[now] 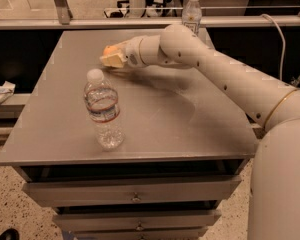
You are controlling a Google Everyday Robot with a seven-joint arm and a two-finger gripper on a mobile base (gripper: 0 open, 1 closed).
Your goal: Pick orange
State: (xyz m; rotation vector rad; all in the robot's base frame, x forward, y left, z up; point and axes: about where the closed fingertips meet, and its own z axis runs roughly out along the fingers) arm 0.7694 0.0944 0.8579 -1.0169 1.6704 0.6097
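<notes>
The orange (108, 49) is a small round fruit on the far left part of the grey table (190, 129). Only its top shows, behind the gripper. My gripper (113, 59) reaches in from the right on the white arm (215, 69) and sits right at the orange, low over the table top. The gripper's tan end covers the fruit's lower and right side.
A clear water bottle (104, 111) with a white cap stands on the near left of the table, in front of the gripper. A second bottle (191, 11) stands beyond the table's far edge. Drawers (135, 196) lie under the table top.
</notes>
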